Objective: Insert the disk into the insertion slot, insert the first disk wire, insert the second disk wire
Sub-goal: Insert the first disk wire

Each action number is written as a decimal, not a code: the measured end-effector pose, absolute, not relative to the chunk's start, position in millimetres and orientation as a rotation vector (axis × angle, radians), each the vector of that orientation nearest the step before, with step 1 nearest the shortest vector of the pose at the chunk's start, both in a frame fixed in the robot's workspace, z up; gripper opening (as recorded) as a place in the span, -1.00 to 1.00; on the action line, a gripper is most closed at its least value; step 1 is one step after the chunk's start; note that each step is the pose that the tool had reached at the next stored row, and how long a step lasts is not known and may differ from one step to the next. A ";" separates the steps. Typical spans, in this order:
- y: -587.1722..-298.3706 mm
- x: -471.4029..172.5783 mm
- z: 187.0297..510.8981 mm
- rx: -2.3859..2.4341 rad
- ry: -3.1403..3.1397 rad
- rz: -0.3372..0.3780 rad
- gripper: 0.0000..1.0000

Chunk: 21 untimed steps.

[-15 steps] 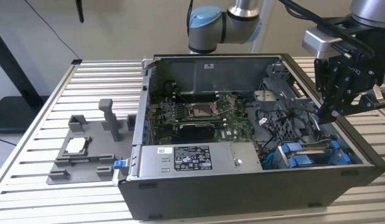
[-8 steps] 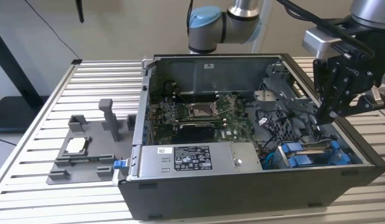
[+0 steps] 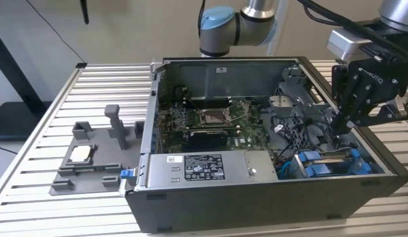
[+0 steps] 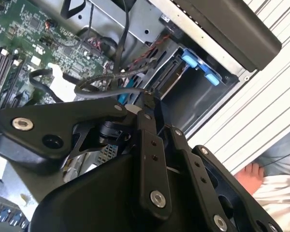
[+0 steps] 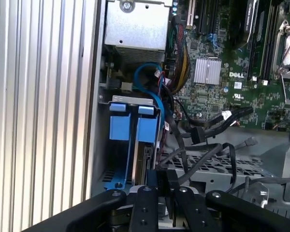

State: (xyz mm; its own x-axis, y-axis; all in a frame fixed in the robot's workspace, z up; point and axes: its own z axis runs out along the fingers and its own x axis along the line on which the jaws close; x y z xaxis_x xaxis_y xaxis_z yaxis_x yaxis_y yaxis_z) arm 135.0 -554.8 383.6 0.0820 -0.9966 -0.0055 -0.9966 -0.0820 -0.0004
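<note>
Exterior view, gripper [image 3: 340, 129] low inside case [image 3: 257, 202] over insertion slot [image 3: 330, 165], second wrist view, fingers [image 4: 147, 126] clamped on black wire [image 4: 104, 90]

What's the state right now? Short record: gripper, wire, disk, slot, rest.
gripper: inside the case, low by the slot, apparently shut on a wire
wire: dark cable, its end at the gripper's tip, close to the disk
disk: sits in the slot, blue carrier tabs at the rim
slot: grey metal cage in the case corner at the exterior view's right
rest: power supply along the case's near wall; grey fixture on the table, at the exterior view's left of the case
</note>
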 end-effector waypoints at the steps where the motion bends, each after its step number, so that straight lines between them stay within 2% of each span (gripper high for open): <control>1: -555.6 135.6 382.8 -2.310 2.128 0.011 -0.62; 21: -557.7 142.9 365.0 -2.205 2.242 0.019 -0.62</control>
State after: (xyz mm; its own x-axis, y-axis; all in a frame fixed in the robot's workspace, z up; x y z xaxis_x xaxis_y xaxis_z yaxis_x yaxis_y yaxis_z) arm 142.9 -557.7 365.0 -0.0167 -0.9998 -0.0066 -0.9998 0.0167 0.0106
